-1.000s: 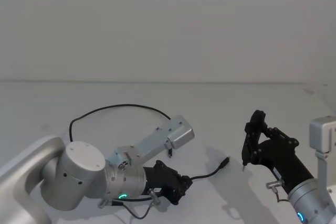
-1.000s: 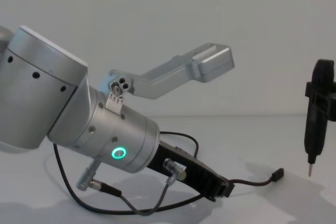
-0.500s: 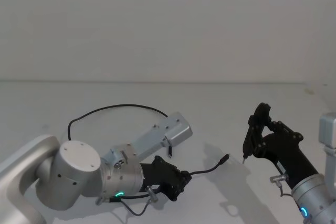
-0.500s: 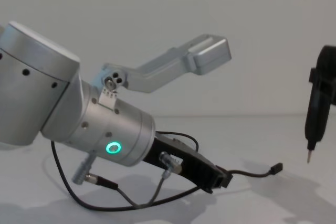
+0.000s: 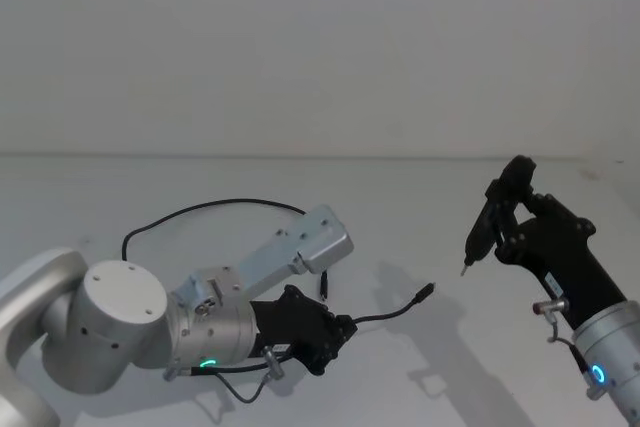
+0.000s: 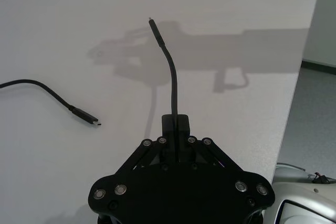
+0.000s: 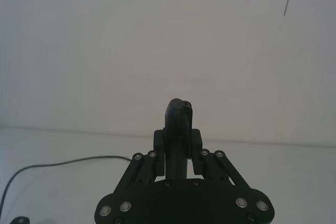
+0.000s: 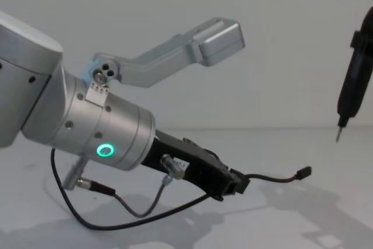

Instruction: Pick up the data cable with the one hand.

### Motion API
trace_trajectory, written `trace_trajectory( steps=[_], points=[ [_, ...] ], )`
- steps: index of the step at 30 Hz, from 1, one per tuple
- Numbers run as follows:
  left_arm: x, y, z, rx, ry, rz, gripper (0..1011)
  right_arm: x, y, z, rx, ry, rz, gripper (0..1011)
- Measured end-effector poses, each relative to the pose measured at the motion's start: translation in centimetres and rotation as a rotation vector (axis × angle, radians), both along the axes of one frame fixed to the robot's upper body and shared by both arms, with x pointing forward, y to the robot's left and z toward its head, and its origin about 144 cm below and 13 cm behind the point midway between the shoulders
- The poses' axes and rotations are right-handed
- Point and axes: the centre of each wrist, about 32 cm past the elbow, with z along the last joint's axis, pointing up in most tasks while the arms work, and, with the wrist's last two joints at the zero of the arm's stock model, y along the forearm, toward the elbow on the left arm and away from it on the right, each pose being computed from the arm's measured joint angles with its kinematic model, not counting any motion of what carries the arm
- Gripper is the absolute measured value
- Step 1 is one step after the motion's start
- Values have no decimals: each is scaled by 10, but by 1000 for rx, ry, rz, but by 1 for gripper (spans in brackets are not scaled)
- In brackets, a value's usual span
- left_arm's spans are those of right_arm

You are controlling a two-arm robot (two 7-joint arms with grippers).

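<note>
The data cable (image 5: 215, 205) is a thin black line curving across the white table; its far plug (image 5: 427, 292) hangs just above the surface. My left gripper (image 5: 342, 327), the one hand, is shut on the cable a short way behind that plug. In the left wrist view the cable (image 6: 174, 82) rises straight out of the shut gripper (image 6: 176, 123), and its other plug (image 6: 86, 116) lies on the table. From the chest, the left gripper (image 8: 238, 181) holds the cable with the plug (image 8: 302, 172) raised.
My right gripper (image 5: 507, 219) is up at the right, shut on a slim black pen-like tool (image 8: 353, 80) with a metal tip (image 5: 465, 269); the gripper (image 7: 178, 136) shows it upright. A short grey wire (image 8: 160, 188) hangs under the left wrist. The table (image 5: 450, 197) is white.
The left gripper has lifted a little, still holding the cable's plug end off the table. The right gripper has risen with the pen-like tool.
</note>
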Motion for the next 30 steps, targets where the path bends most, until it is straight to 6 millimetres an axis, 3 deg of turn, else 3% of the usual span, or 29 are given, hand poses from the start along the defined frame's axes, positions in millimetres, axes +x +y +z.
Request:
trace_trajectory(
  steps=[12, 30],
  points=[
    [0, 5, 7, 1, -16, -18, 40, 11, -7, 9, 29, -20, 25, 279],
    [0, 7, 10, 0, -21, -26, 40, 31, -12, -5, 64, 35, 59, 279]
  ],
)
